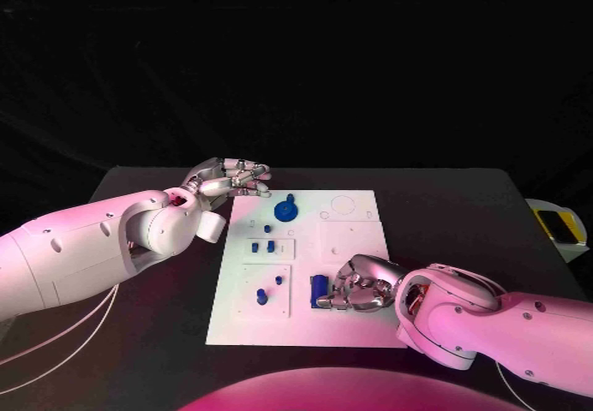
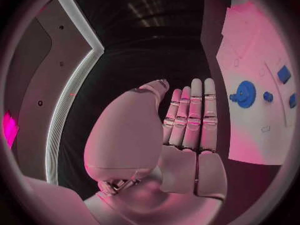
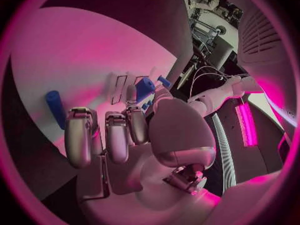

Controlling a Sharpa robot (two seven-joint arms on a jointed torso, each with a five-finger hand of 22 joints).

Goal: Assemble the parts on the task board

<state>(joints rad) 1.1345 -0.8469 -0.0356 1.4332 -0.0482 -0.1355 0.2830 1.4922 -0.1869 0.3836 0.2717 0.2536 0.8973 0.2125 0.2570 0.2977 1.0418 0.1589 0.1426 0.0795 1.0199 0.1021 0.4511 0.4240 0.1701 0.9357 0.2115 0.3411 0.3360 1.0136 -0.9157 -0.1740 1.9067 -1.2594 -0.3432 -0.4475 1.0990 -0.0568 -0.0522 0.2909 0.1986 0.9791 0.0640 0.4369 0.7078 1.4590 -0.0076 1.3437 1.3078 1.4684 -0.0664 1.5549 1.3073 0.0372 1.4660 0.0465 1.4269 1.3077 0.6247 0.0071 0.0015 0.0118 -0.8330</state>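
Right now I see the task board (image 1: 352, 257) lying in the middle of the black table (image 1: 470, 214), with bare tabletop showing along its far edge and down both long sides. My left hand (image 1: 232, 181) hangs off the board, just beyond its far left corner, over the table; from the left wrist camera its fingers (image 2: 190, 120) lie straight and side by side with the thumb apart, and nothing is in them. My right hand (image 1: 361, 284) sits over the near right part of the board, inside its right edge, fingers curled downward. A blue cylinder (image 1: 319, 288) stands or lies right against those fingertips; I cannot tell whether it is gripped or only touched. The right wrist camera shows the curled fingers (image 3: 115, 135) above the white plate with that cylinder (image 3: 55, 107) close beside them.

On the board, the blue gear (image 1: 285, 210) sits near the far left corner. Two small blue pegs (image 1: 263, 247) sit in the framed recess at mid-left, and two more blue pieces stand in the nearer left recess.
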